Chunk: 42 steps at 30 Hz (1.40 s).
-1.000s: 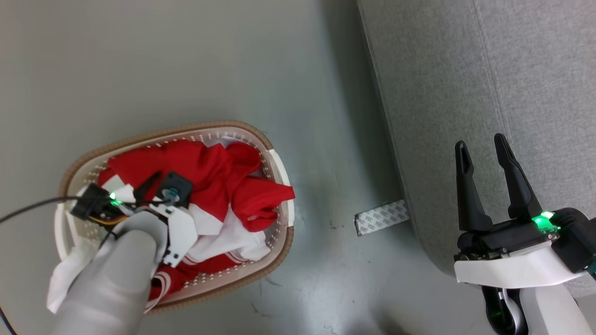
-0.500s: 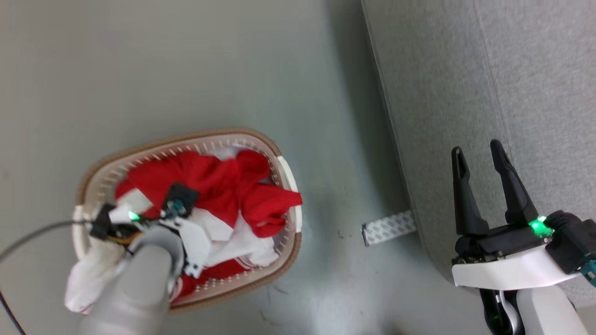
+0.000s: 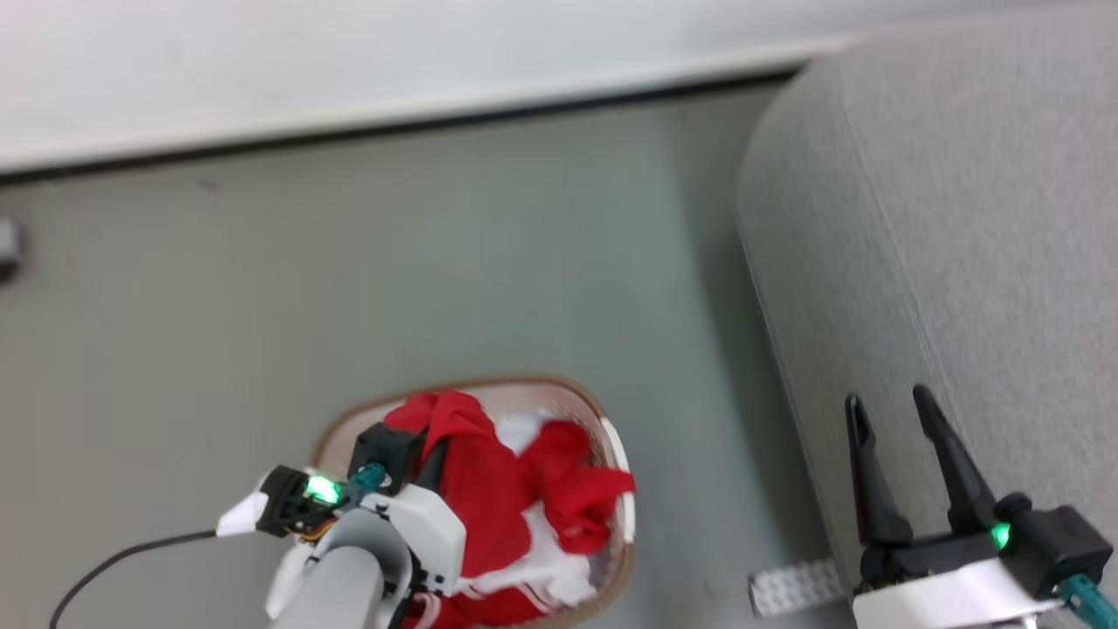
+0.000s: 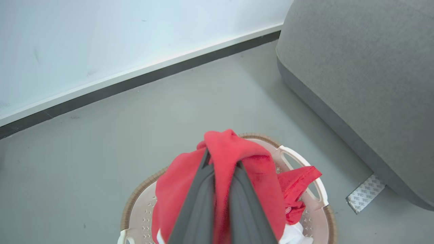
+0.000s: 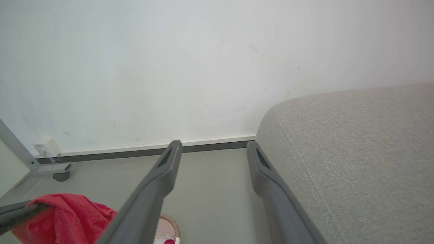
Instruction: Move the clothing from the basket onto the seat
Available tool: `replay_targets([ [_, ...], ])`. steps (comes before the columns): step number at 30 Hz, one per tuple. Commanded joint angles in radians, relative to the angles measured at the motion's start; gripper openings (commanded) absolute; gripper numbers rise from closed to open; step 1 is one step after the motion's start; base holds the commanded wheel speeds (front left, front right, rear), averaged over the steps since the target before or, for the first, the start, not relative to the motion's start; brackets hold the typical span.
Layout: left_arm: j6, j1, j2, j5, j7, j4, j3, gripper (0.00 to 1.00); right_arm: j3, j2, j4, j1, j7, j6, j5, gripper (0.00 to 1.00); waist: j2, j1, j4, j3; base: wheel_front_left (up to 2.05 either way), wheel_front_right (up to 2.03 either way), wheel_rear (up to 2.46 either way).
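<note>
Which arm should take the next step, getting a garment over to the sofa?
Left. The left gripper is shut on a red garment above the basket; the right gripper stands open, empty, by the seat.

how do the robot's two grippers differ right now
The left gripper is shut on a soft red fabric garment; the right gripper is open, with nothing between its fingers. The left is above the oval white plastic basket with a brown rim; the right is by the edge of the large light grey woven sofa. Both have two long dark fingers.
</note>
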Motion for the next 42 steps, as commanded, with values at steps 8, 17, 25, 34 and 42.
replay_targets([
  [8,-0.022,0.085,-0.009,-0.053,0.004,-0.15,-0.019,0.0,0.005,-0.003,0.024,0.111,0.0,-0.002,0.0,1.0,0.0,0.0001,0.118,-0.245,0.0,0.0,0.0],
  [17,-0.036,0.102,-0.003,-0.091,0.102,-0.361,-0.038,0.0,0.018,-0.003,0.025,0.155,0.0,-0.002,-0.011,1.0,0.0,0.0001,0.148,-0.311,0.0,0.0,0.0],
  [25,-0.039,0.133,0.017,-0.117,0.188,-0.52,-0.036,0.0,0.047,-0.004,0.006,0.165,0.0,-0.002,-0.032,1.0,0.0,0.0001,0.166,-0.345,0.0,0.0,0.0],
  [34,-0.031,0.177,0.016,-0.135,0.238,-0.635,-0.058,0.0,0.238,-0.096,-0.002,0.081,0.0,-0.002,-0.011,1.0,0.0,0.0001,0.186,-0.355,0.0,0.0,0.0],
  [42,-0.041,0.191,0.004,-0.144,0.267,-0.696,-0.114,0.0,0.44,-0.145,0.072,-0.066,0.0,-0.002,0.05,1.0,0.0,0.0001,0.205,-0.351,0.0,0.0,0.0],
])
